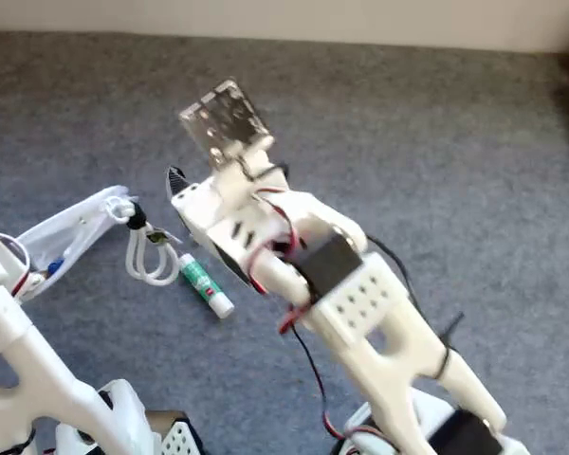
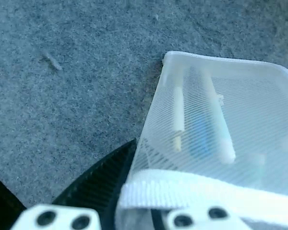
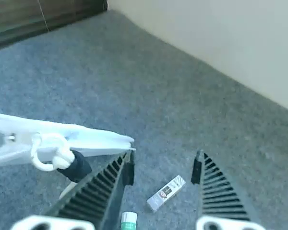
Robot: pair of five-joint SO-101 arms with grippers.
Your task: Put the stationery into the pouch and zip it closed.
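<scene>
Over toward the left side of the grey carpet, the left gripper is clamped on the webbing edge of the white mesh pouch, which has pens inside. The right gripper hangs with jaws apart just beside the pouch's corded zip pull. It is above a green glue stick lying on the carpet.

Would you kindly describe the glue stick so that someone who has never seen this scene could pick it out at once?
On the grey carpet, find the white mesh pouch with its looped white cord. Just beside that cord, lying flat, is the glue stick: a short white tube with a green label, the only green thing there.
</scene>
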